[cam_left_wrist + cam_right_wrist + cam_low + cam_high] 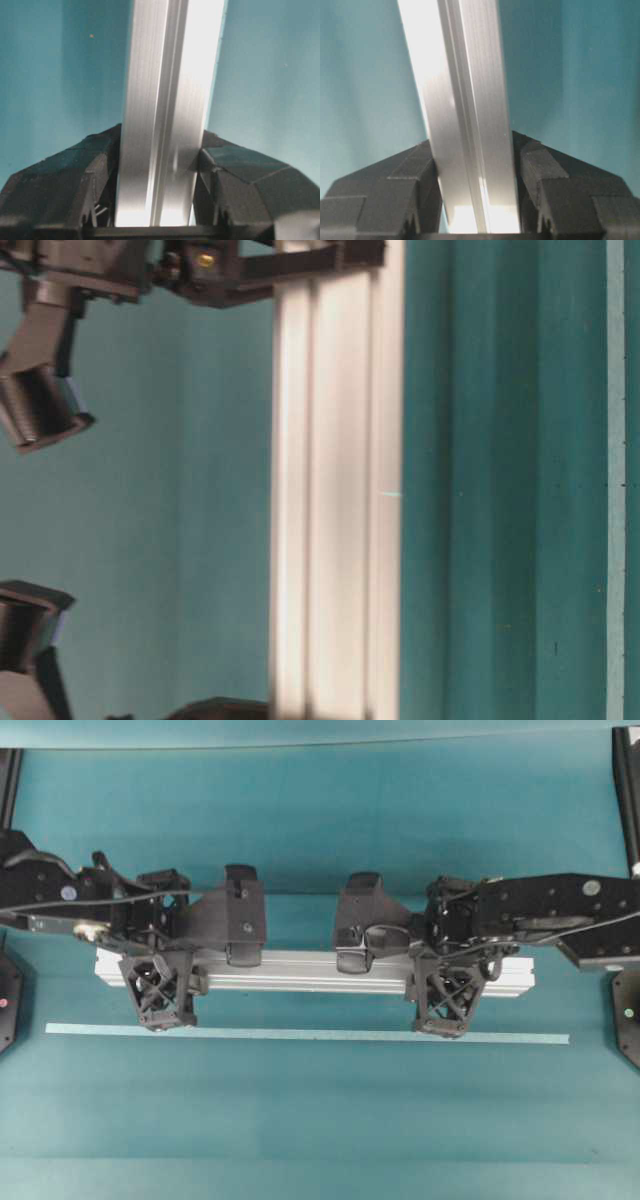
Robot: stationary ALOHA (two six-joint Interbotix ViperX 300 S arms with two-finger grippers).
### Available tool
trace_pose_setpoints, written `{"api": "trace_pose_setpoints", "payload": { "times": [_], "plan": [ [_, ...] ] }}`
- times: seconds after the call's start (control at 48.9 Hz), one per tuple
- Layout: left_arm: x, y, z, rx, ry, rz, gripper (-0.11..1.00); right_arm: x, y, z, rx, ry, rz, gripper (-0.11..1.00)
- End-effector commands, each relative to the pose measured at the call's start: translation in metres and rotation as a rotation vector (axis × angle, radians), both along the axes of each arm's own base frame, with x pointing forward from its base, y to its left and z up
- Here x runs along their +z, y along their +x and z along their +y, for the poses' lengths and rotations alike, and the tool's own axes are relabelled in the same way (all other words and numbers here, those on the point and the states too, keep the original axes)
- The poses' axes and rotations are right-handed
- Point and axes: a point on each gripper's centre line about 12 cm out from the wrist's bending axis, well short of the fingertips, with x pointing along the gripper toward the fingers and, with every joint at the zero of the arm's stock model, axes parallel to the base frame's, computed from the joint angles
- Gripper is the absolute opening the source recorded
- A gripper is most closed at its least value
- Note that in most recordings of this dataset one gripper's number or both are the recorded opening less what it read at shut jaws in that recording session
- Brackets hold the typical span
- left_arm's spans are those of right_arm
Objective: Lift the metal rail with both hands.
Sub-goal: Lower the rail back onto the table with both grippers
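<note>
The metal rail, a long silver grooved bar, lies crosswise over the teal table. My left gripper is shut on the rail near its left end, and one lattice finger shows in front of it. Near the rail's right end my right gripper is shut on it the same way. In the left wrist view the rail runs up between the fingers of the left gripper, both pressed to its sides. The right wrist view shows the rail clamped in the right gripper. The rail is off the table.
A thin pale flat strip lies parallel to the rail, nearer the table's front; it also shows in the table-level view. Black arm bases stand at the left and right edges. Both arms reach in from the sides behind the rail.
</note>
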Motion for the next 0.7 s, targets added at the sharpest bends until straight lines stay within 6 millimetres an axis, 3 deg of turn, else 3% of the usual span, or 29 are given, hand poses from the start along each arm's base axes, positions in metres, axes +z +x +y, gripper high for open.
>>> {"api": "trace_pose_setpoints", "payload": {
  "times": [0.0,0.348,0.675],
  "plan": [
    [-0.003,0.0,0.003,0.064,-0.016,-0.038,0.36,-0.008,0.001,0.004,-0.007,0.011,-0.007,0.39],
    [-0.038,-0.001,-0.003,0.077,-0.029,-0.081,0.36,-0.046,-0.003,0.015,-0.008,0.043,-0.003,0.39],
    [-0.046,0.002,-0.01,0.09,-0.044,-0.126,0.36,-0.071,-0.011,0.024,-0.003,0.062,-0.016,0.39]
  ]
}}
